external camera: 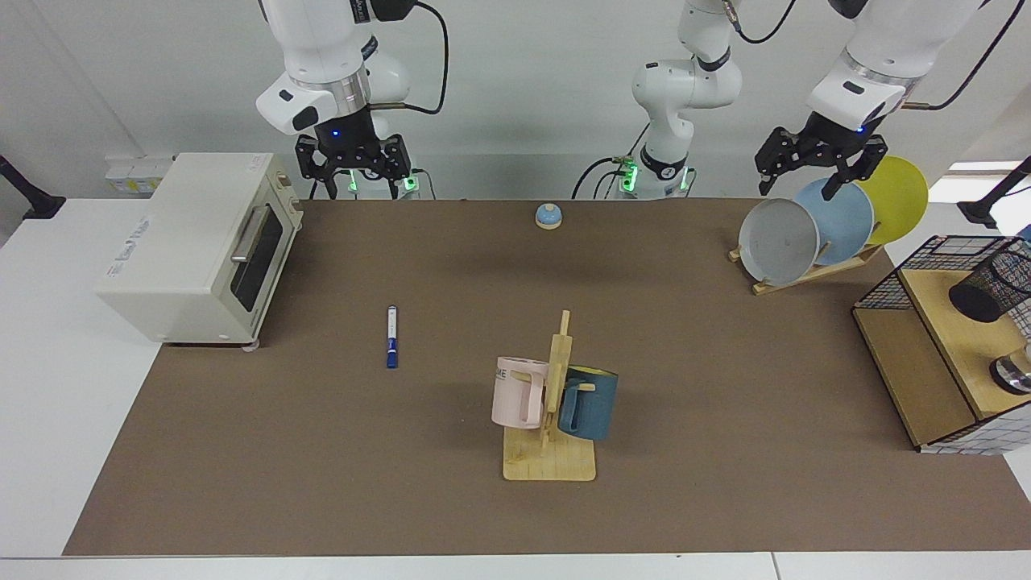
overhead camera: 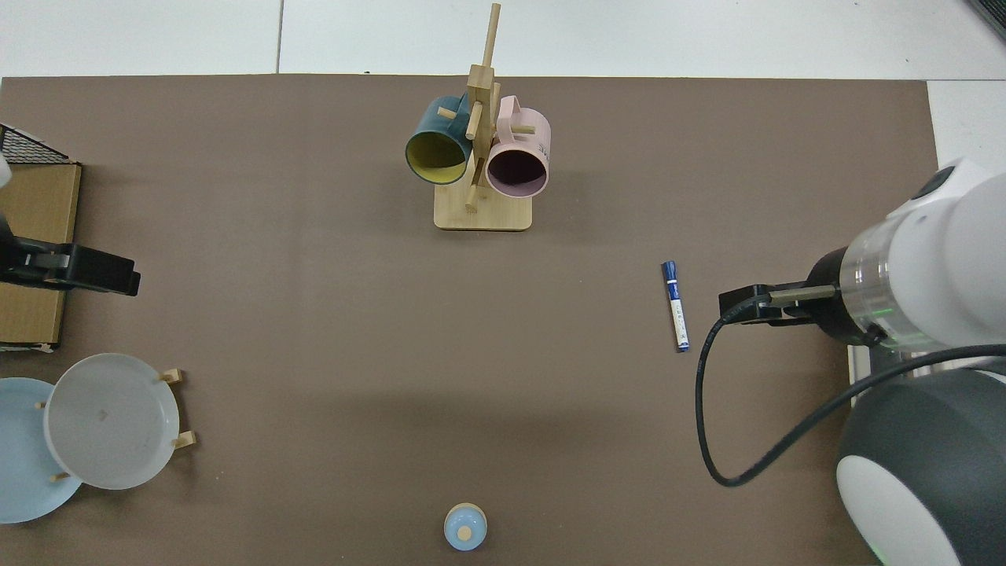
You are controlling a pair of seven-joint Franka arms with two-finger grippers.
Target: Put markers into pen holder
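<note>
The marker [external camera: 391, 337] lies flat on the brown mat [external camera: 451, 274], its long axis running toward and away from the robots, blue cap at the near end, black end toward the arms. It is between the toaster oven [external camera: 197, 246] and the mug rack [external camera: 552, 419]. The pen holder [external camera: 989, 283], a black mesh cup, sits tilted on the wooden shelf [external camera: 942, 322]; its contents cannot be made out. The right gripper [external camera: 353, 173] hangs high above the mat near the marker, fingers spread and empty. The left gripper [external camera: 813, 165] hovers beside the plates [external camera: 805, 234], likewise spread and empty
</note>
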